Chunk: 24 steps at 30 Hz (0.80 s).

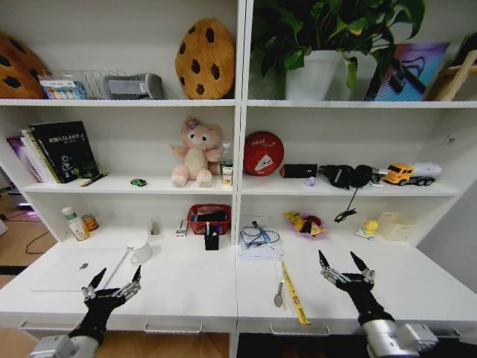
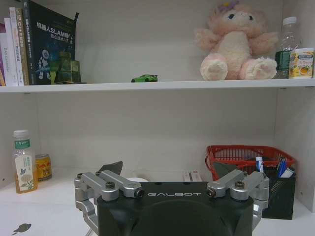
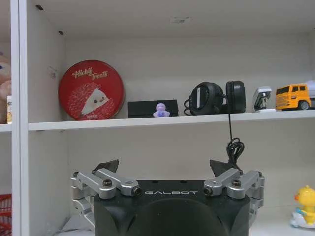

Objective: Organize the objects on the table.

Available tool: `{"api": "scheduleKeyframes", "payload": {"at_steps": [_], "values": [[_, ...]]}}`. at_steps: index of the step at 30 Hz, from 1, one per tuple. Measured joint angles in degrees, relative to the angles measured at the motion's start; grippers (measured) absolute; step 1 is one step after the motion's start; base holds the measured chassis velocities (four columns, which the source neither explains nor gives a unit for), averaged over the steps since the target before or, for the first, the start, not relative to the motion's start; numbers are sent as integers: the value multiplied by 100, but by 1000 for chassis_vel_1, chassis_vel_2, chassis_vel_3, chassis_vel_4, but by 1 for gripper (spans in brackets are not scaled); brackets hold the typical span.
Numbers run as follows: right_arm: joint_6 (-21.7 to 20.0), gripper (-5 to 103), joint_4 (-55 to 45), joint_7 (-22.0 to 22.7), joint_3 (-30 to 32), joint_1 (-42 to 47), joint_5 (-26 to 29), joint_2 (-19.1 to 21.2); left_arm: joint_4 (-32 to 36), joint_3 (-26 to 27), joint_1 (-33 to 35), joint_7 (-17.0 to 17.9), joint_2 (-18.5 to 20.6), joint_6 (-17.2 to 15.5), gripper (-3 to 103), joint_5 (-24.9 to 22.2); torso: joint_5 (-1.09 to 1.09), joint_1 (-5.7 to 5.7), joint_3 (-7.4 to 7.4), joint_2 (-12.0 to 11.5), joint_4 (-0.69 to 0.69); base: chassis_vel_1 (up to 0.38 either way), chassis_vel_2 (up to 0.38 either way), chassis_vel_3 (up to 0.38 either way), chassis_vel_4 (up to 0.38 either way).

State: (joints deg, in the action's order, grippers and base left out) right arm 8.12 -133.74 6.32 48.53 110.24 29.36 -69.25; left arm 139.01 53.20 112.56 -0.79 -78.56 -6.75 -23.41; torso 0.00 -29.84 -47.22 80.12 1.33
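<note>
Above the smooth white table [image 1: 186, 287], spread pointed metal fingers [image 1: 136, 274], empty.

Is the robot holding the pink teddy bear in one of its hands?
No, the pink teddy bear sits on the shelf, while the left gripper and right gripper hover open over the white desk.

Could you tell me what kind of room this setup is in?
Probably a home study or a mock-up of one: a long white desk joined to tall white shelving, with books, a pink plush bear and headphones on the shelves.
</note>
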Motion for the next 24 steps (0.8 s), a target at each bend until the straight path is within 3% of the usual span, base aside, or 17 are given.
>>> {"api": "scheduleKeyframes", "payload": {"at_steps": [8, 24], "values": [[-189, 100, -65, -232, 38, 108, -141, 10, 0, 0, 0, 0, 0, 0, 100, 0, 0, 0, 0, 0, 0, 0, 0, 0, 0], [-198, 100, -65, -249, 38, 106, -143, 17, -1, 0, 0, 0, 0, 0, 100, 0, 0, 0, 0, 0, 0, 0, 0, 0, 0]]}}
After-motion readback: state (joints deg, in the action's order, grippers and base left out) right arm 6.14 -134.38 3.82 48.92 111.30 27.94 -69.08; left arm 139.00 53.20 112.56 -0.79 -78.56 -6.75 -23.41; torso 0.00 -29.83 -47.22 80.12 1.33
